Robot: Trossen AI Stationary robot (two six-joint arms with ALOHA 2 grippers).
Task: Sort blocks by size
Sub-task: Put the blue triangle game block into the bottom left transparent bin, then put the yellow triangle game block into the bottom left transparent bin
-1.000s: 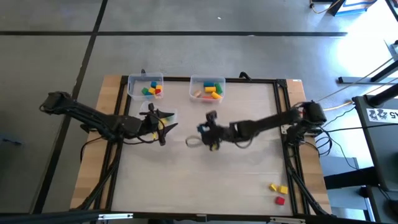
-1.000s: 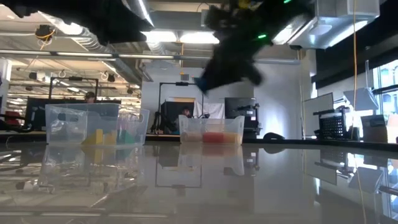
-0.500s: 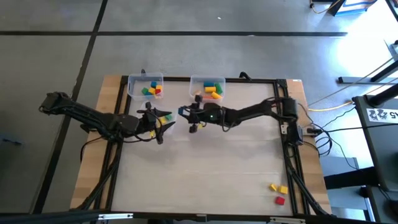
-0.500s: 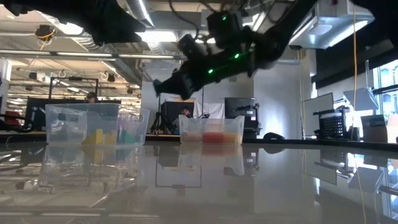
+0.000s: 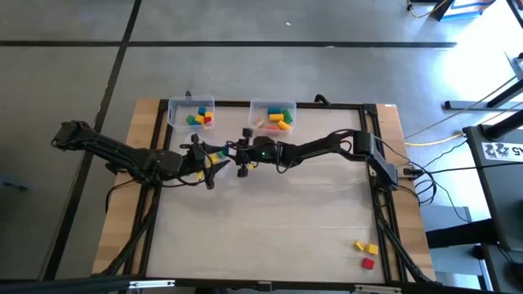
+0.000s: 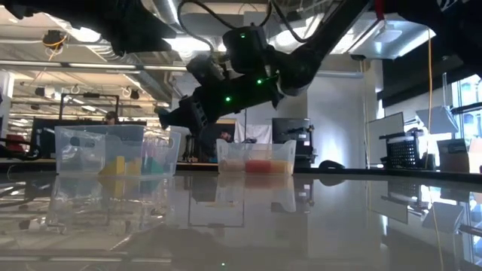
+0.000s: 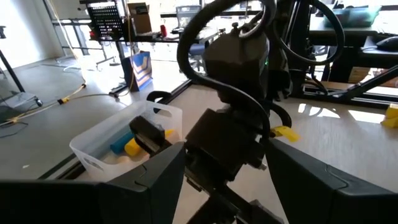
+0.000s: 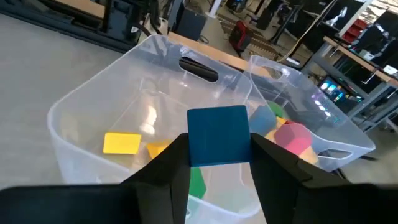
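My right gripper [image 5: 243, 158] reaches in from the table's right and is shut on a blue block [image 8: 217, 137]. It hangs just over the open top of a clear bin [image 8: 93, 102], which holds yellow blocks [image 8: 122, 143] and a green one. In the high view this bin [image 5: 221, 153] stands left of the table's middle. My left gripper [image 5: 209, 167] waits beside that bin, open and with nothing of its own between the fingers [image 7: 143, 180]. The right gripper's body fills the left wrist view. My right gripper pinches the blue block by two opposite sides [image 8: 194, 152] between its two fingers. The fingers come nearly level from the table's right, tipped a little down. The block is lifted clear, one flat face toward the camera, above the bin's opening.
Two more clear bins with coloured blocks stand at the far edge [image 5: 189, 114] [image 5: 272, 115]. Three loose blocks, two yellow and one red [image 5: 365, 250], lie at the near right corner. Black frame rails [image 5: 372, 131] run along the table's edges.
My right gripper has carried the blue block from the table's middle toward the left and far side, sinking and rolling as it went. It has ended over the bin next to my left gripper.
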